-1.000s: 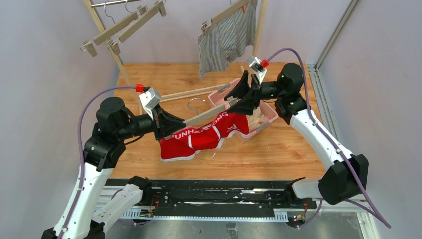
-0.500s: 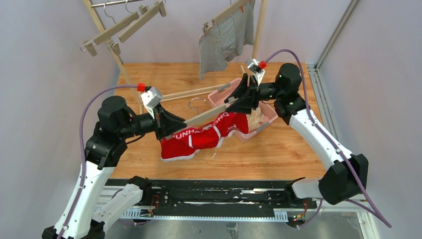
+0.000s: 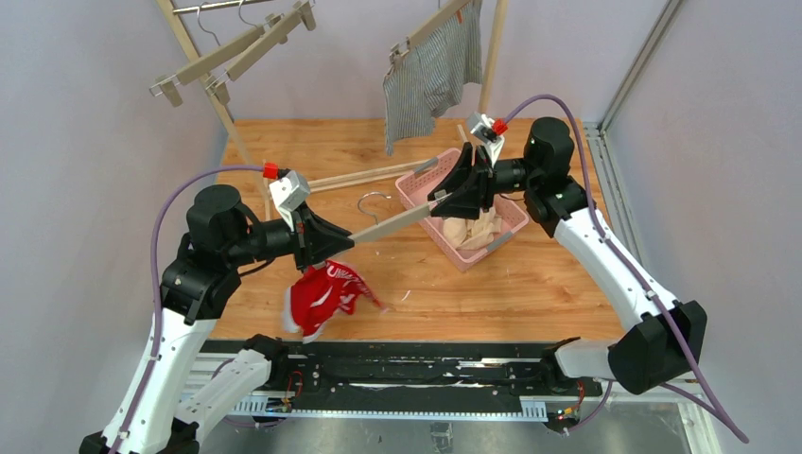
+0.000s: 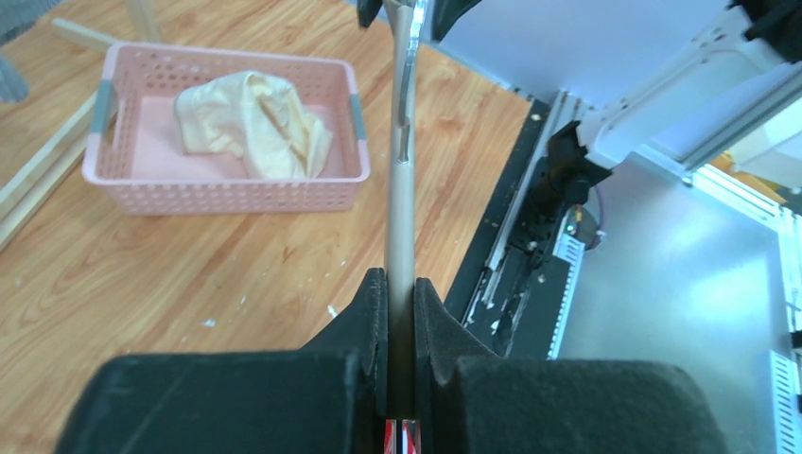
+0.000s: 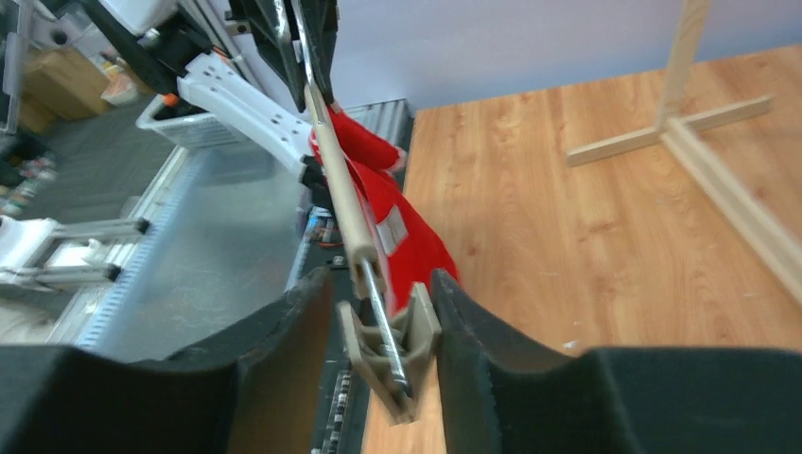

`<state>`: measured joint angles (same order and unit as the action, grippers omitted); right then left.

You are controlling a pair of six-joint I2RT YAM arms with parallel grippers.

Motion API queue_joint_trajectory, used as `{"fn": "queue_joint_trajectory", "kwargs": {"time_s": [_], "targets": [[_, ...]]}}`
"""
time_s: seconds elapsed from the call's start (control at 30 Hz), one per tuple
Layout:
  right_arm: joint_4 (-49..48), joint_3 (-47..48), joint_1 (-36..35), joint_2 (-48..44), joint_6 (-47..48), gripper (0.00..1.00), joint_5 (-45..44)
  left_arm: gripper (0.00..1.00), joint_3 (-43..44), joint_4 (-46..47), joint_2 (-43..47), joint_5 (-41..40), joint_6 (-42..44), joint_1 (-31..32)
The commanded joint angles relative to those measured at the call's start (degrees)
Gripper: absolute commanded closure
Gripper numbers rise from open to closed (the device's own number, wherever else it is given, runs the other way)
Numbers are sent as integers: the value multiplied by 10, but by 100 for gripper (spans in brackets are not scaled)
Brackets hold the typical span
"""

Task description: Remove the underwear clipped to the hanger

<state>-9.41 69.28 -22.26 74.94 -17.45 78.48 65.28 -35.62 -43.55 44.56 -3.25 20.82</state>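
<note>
I've got the hanger [image 3: 397, 222] spanning above the counter [image 3: 530, 284], from my left tool [image 3: 326, 248] to my right tool [image 3: 444, 197]. The dangling shorts [image 3: 320, 298] hang under its left end. The basket [image 3: 412, 189] sits right of centre with a second pair [image 3: 465, 230] in it. Behind it, a third pair [image 3: 426, 80] hangs on the rack [image 3: 492, 57].

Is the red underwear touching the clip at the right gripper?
Apart. The top view shows the red underwear hanging below the left gripper, with bare hanger bar between it and the clip in the right gripper.
</note>
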Motion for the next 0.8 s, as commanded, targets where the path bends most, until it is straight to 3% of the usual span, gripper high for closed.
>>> {"fn": "queue_joint_trajectory", "kwargs": {"time_s": [0.0,0.07,0.27,0.43,0.6,0.77], "targets": [[34,27,-8,-20,36,37,-36,100,7,-2,3,-11,5,4],[34,22,-8,-26,37,30,-49,100,11,0,1,-11,3,3],[13,-15,-8,-60,36,28,-114,100,21,22,7,-15,-10,3],[-11,-79,-8,-150,29,27,-276,100,10,88,30,-35,-60,4],[-94,-154,-8,-213,-25,25,-348,100,-27,216,49,-56,-141,3],[-241,-208,-10,-211,-113,33,-357,100,-89,417,39,-53,-271,3]]}}
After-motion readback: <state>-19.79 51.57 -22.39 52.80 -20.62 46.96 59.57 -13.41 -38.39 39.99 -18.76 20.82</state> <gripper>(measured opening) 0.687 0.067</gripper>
